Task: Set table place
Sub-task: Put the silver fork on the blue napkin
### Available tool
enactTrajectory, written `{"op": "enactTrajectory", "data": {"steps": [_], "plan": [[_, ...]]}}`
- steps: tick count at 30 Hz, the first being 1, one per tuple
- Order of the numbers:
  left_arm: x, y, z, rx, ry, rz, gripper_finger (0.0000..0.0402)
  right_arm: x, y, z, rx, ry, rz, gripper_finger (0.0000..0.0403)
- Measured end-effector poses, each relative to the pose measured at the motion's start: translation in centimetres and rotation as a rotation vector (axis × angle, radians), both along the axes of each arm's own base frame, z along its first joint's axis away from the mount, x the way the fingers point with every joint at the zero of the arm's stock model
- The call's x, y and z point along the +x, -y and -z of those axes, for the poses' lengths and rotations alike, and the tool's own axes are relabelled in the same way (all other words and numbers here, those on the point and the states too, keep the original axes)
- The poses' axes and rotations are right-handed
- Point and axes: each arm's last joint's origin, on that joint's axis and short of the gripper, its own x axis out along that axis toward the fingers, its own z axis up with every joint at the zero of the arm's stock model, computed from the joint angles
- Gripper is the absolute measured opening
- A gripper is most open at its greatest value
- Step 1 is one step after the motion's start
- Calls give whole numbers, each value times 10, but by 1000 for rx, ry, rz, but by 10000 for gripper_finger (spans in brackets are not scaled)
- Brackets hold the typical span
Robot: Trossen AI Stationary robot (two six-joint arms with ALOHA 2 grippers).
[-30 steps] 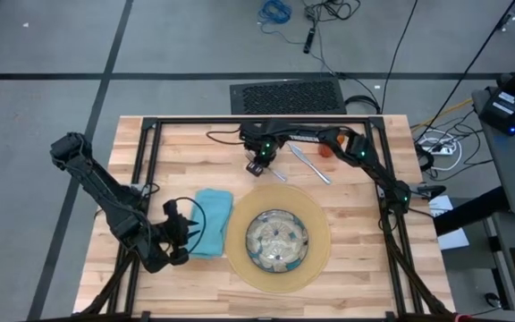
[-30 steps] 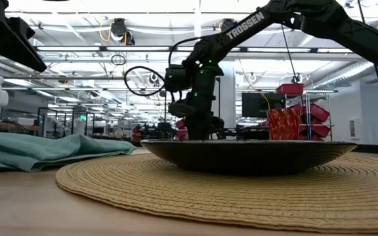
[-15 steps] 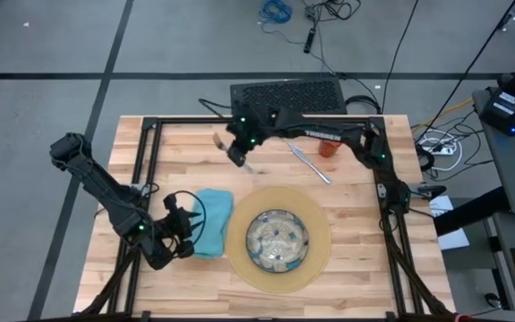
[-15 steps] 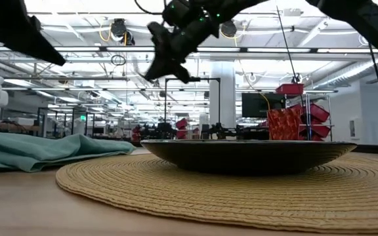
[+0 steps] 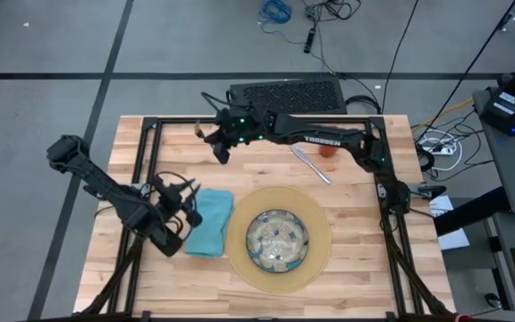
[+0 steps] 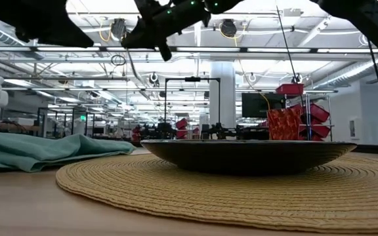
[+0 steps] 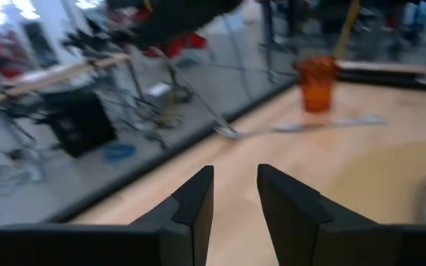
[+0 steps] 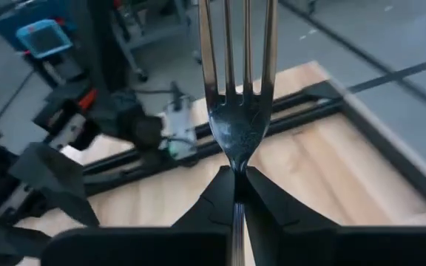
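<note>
Fork (image 8: 237, 111) tine tips cut off; handle hidden between jaws.

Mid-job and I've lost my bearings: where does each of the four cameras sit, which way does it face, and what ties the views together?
High view: overhead, straight down on the table; both arms show, right gripper reaching toward the far left, left gripper by the napkin.
Low view: at tabletop height, level across the mat and plate; arms overhead.
Left wrist view: past its parted fingers toward the orange cup.
Right wrist view: past fingers shut on the fork.
Shared: high and low views both show napkin, mat, plate.
</note>
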Motion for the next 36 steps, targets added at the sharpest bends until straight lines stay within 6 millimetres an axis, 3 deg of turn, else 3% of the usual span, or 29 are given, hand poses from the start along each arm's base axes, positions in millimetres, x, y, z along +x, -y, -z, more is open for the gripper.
{"op": "enactTrajectory", "data": {"steps": [5, 9, 20, 24, 30, 36], "plan": [[0, -17, 0, 39, 33, -104, 96, 2, -4, 5, -53, -19, 31, 0], [1, -20, 5, 102, 131, -133, 99, 9, -12, -1, -89, 72, 8, 0], [-14, -35, 36, 22, 300, -186, 136, 17, -16, 0, -191, 140, -40, 0], [-14, -35, 36, -7, 345, -189, 137, 23, -18, 0, -241, 206, -52, 0], [-20, -34, 28, -62, 411, -168, 137, 34, -15, 22, -275, 208, -63, 0], [-28, -34, 18, -97, 449, -147, 137, 41, -13, 28, -313, 257, -63, 0]]}}
